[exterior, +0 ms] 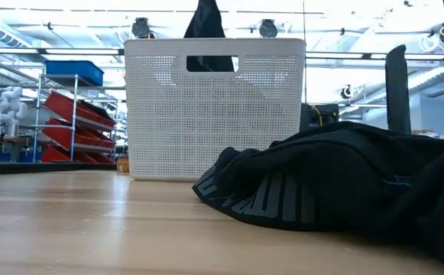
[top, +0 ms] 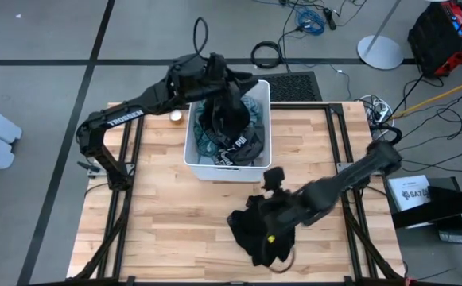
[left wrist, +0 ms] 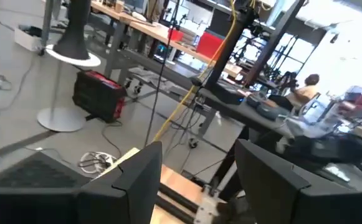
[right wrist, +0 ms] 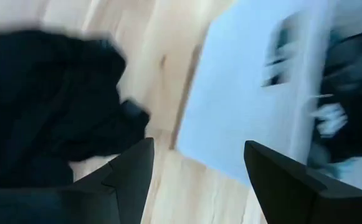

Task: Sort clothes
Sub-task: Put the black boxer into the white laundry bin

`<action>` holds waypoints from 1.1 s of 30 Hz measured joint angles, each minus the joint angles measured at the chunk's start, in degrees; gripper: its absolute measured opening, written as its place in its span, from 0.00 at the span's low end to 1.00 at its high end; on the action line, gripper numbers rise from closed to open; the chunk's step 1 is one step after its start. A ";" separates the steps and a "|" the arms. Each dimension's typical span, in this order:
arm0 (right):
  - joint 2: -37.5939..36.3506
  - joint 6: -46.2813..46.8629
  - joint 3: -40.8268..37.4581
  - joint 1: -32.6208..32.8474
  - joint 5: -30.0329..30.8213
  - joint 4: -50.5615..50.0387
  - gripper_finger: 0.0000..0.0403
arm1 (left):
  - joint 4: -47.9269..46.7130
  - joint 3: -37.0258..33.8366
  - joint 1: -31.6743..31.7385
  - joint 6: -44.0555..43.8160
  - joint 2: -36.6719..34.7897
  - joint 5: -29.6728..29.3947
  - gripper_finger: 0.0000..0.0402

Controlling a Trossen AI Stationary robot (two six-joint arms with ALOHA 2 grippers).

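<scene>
**A:** Your left gripper point(left wrist: 196, 177) had its jaws spread with nothing between them; past its two dark fingers point(left wrist: 128, 186) you saw only the room beyond the table. Where was it over the table?

**B:** In the overhead view it hung above the white perforated bin point(top: 256, 159), at roughly twelve o'clock on the wooden table point(top: 167, 214). The left arm crossed over the bin's opening, and you could see the fingers themselves from above.

**A:** And your right gripper point(right wrist: 196, 168)?

**B:** Also spread, also empty. Through its gap you saw bare tabletop, with the black garment point(right wrist: 43, 106) on one side and the bin's white wall on the other. From overhead, that gripper sat around six o'clock, right over the black garment point(top: 262, 226), but you cannot tell whether it touched the cloth.

**A:** The rest of the clothes?

**B:** A teal patterned piece point(top: 250, 107) and dark fabric point(top: 223, 127) lay inside the bin under your left arm. In the table-level view the black garment lay crumpled in front of the bin.
</scene>
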 joint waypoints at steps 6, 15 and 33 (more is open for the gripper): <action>-13.72 -4.64 1.40 -2.13 0.68 3.08 0.59 | 0.00 0.00 0.77 -9.13 0.00 5.34 0.54; -38.75 -13.74 -14.34 -18.74 -16.17 26.88 0.59 | 17.84 0.04 0.58 -18.19 0.04 22.92 0.63; -39.61 -21.05 -47.84 -37.19 -20.38 97.67 0.59 | 16.40 0.07 0.36 -47.89 2.48 7.44 0.62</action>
